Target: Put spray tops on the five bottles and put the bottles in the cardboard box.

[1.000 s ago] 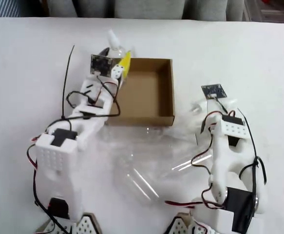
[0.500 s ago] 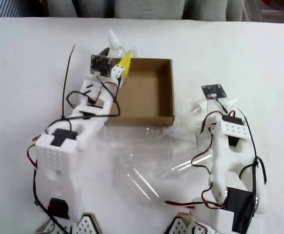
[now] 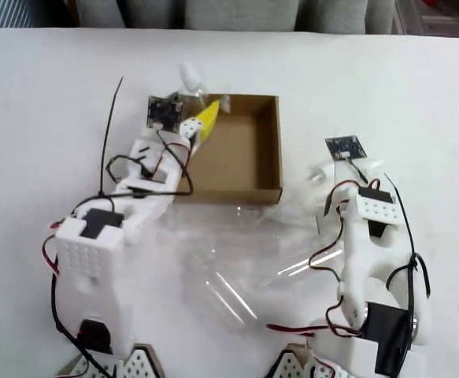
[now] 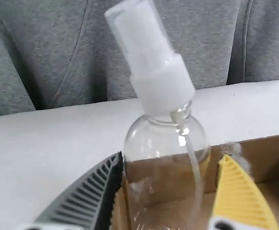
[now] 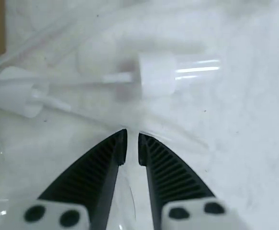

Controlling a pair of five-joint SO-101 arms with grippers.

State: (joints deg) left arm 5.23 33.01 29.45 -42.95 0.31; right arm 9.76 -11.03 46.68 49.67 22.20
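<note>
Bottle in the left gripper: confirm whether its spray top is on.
Yes, a white spray top sits on the neck of the bottle.

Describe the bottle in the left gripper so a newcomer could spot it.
Find the cardboard box mid-table, then its far left corner. There the left gripper holds a clear bottle nearly upright. Unlike the bottles lying flat in front of the box, it stands, white spray top up.

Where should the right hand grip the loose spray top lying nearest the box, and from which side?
Grip the spray top by its thick white cap end, not its thin tube. It lies on its side on the table, so the right hand should probably come down from above, with a finger on each side of the round cap.
</note>
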